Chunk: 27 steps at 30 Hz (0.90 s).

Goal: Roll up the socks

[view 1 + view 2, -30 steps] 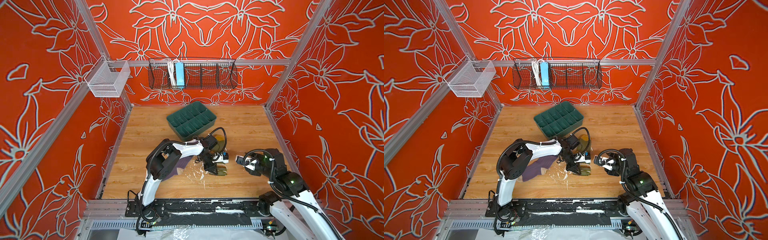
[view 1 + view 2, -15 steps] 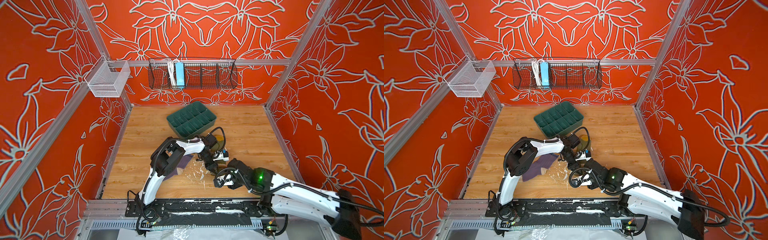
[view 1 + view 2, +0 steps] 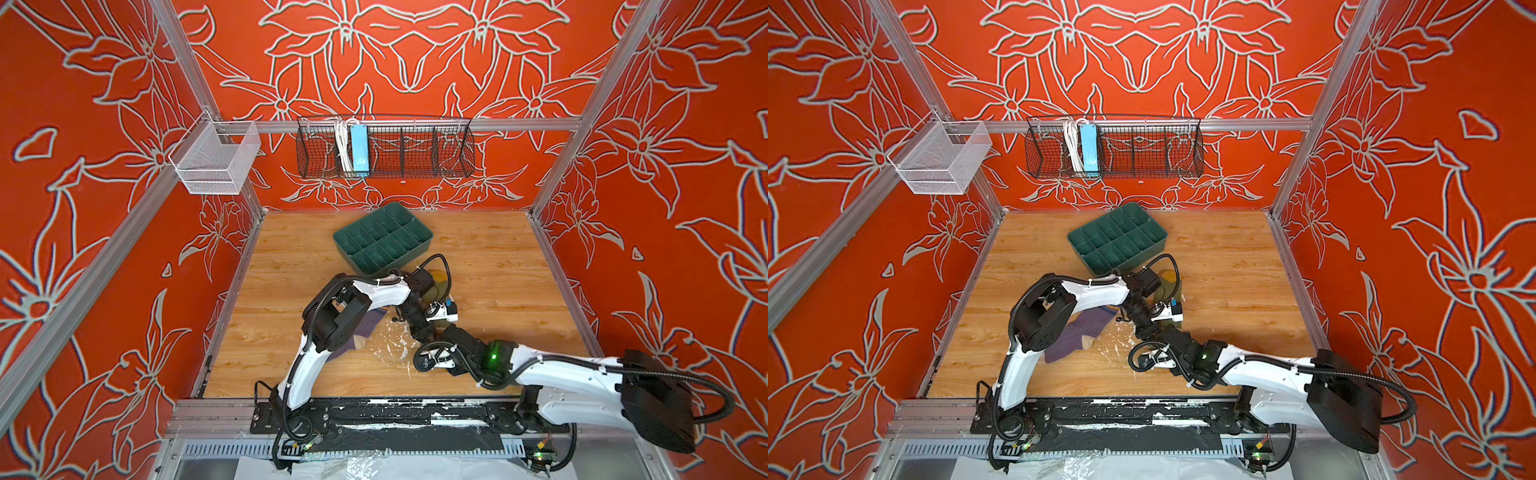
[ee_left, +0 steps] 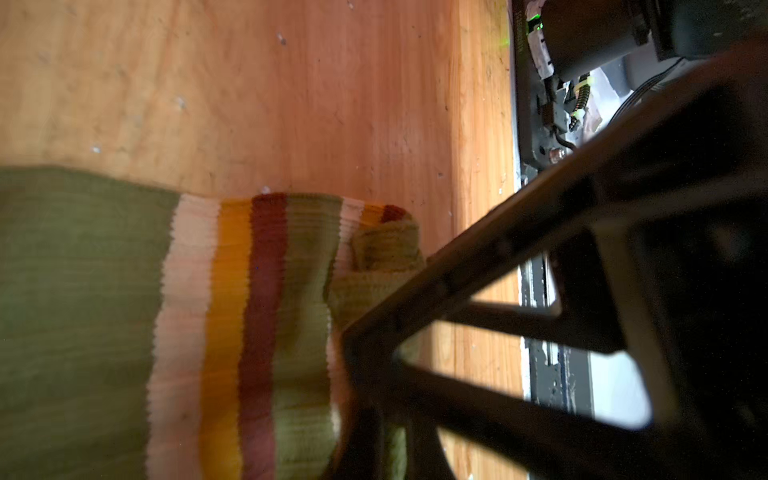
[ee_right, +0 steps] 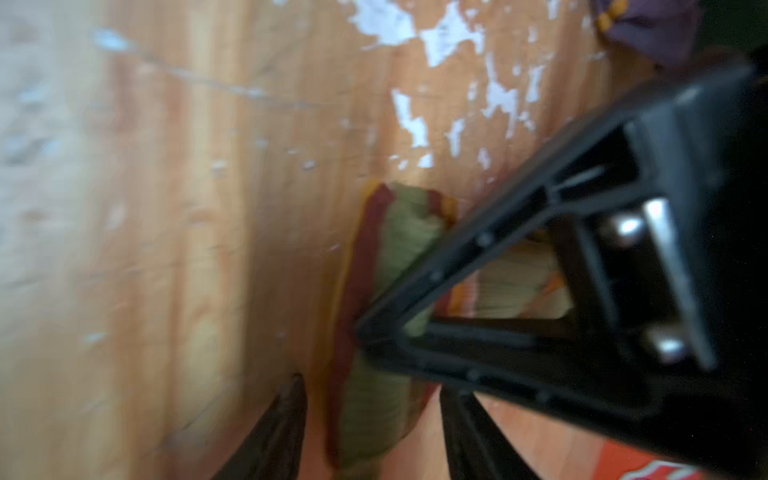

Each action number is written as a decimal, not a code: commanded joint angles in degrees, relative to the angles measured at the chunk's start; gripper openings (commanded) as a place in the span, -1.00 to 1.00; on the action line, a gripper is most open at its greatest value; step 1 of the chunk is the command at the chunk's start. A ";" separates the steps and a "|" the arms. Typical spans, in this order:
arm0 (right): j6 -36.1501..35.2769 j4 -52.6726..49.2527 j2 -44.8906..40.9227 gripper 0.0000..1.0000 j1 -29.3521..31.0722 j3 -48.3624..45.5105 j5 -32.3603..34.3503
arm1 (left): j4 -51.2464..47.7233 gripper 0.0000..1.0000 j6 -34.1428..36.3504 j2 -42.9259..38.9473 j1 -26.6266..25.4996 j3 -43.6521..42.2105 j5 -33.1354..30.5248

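Note:
The olive green sock (image 4: 104, 311) with cream, orange and brown stripes lies flat on the wooden table, its striped end bunched. My left gripper (image 4: 386, 449) is shut on that bunched end. In the right wrist view the sock's folded tip (image 5: 374, 399) lies between the spread fingers of my right gripper (image 5: 374, 424), which is open and clear of the cloth on both sides. In a top view the two grippers meet mid-table, left (image 3: 424, 332) and right (image 3: 441, 332), covering most of that sock. The purple sock (image 3: 1075, 332) lies flat under the left arm.
A green divided tray (image 3: 382, 239) stands behind the grippers. A black wire basket (image 3: 386, 147) and a white mesh basket (image 3: 216, 160) hang on the walls. White scuffed patches (image 3: 390, 349) mark the wood near the front rail (image 3: 374, 415).
The right arm has swung in from the right side and stretched low across the front to the left gripper. The left gripper has stayed shut on the olive sock, barely moving.

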 commanded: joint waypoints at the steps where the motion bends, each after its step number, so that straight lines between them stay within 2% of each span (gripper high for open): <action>1: -1.21 1.42 2.13 -0.11 0.19 -1.42 2.24 | -2.68 -1.00 1.35 1.66 0.15 0.37 -0.41; 6: -0.97 -1.12 3.33 -0.73 0.18 -0.50 0.44 | -2.30 -0.99 1.09 0.68 0.16 0.03 -0.71; 8: -0.78 -3.63 3.57 -0.87 0.17 0.15 -1.06 | -0.65 -0.85 0.26 -0.88 0.23 -0.99 -1.55; 11: -0.35 -7.15 2.99 -1.00 0.17 0.93 -3.63 | 4.50 -0.48 -1.64 -6.35 0.24 -4.31 -3.79; 13: -0.19 -9.16 2.25 -1.00 0.03 1.45 -6.12 | 8.96 -0.27 -2.97 -12.10 0.48 -7.21 -5.78; 18: -0.14 -16.08 2.30 -1.00 -2.30 4.39 -14.96 | 14.66 -0.03 -3.39 -27.61 2.29 -12.46 -13.40; 20: -0.44 -19.00 3.35 -1.00 -3.43 6.05 -17.69 | 15.38 0.03 -2.07 -34.62 3.32 -14.81 -18.35; 23: -1.05 -23.88 6.42 -1.00 -6.16 9.73 -23.13 | 18.45 0.10 1.18 -47.81 4.19 -20.46 -29.87; 25: -1.73 -27.99 9.13 -1.00 -8.44 12.72 -27.27 | 22.47 0.24 3.90 -58.25 4.28 -25.05 -38.56; 27: -2.11 -30.59 11.61 -1.00 -10.82 15.20 -30.52 | 24.69 0.37 8.35 -67.04 4.33 -28.68 -41.79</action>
